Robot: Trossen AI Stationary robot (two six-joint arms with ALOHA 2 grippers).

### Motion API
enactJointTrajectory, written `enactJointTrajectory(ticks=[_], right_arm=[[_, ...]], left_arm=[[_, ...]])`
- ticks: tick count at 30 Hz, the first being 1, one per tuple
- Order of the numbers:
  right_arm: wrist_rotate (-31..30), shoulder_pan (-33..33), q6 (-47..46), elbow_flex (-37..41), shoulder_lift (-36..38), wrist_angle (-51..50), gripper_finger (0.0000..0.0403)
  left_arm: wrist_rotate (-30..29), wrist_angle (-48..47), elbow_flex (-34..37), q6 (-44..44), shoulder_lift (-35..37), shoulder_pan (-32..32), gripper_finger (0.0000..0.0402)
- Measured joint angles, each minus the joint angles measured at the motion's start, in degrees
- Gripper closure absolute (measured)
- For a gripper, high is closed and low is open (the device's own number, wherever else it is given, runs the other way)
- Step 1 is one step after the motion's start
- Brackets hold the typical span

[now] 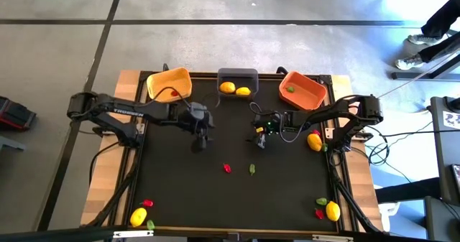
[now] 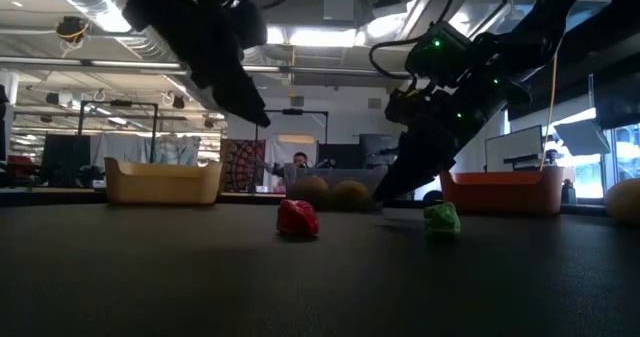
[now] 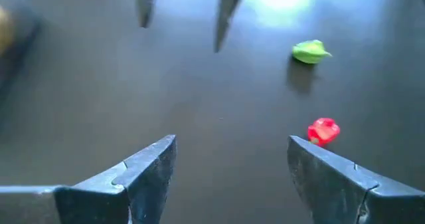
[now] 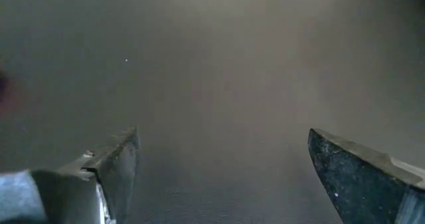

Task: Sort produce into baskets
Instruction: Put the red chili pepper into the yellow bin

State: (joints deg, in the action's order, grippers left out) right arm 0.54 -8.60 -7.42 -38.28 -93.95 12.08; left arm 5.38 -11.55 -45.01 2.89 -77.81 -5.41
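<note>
Produce at frame centre, a red piece (image 1: 227, 168) and a green piece (image 1: 252, 169), lies loose on the counter (image 1: 180, 192). We hold both the left end effector (image 1: 200, 144) and the right end effector (image 1: 259, 140) spread open and empty just above them, probably readying a pick.

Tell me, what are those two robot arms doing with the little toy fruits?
They are sorting toy produce into three plastic bins. Both grippers are open and empty above the black mat: the left gripper and the right gripper. A small red piece and a small green piece lie between them, waiting. The dark grey bin holds yellow lemons.
</note>
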Motion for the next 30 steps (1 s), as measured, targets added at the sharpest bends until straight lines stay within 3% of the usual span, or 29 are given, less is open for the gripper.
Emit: enactJointTrajectory(ticks=[15, 30], right_arm=[[0.0, -0.1, 0.1, 0.0, -1.2, 0.4, 0.0031], [-0.3, 0.0, -1.3, -0.1, -4.8, 1.9, 0.0031]], left_arm=[[0.0, 17.9, 3.3, 1.2, -12.4, 9.8, 0.0121], [6.1, 33.3, 3.3, 0.3, -25.7, 12.6, 0.0121]])
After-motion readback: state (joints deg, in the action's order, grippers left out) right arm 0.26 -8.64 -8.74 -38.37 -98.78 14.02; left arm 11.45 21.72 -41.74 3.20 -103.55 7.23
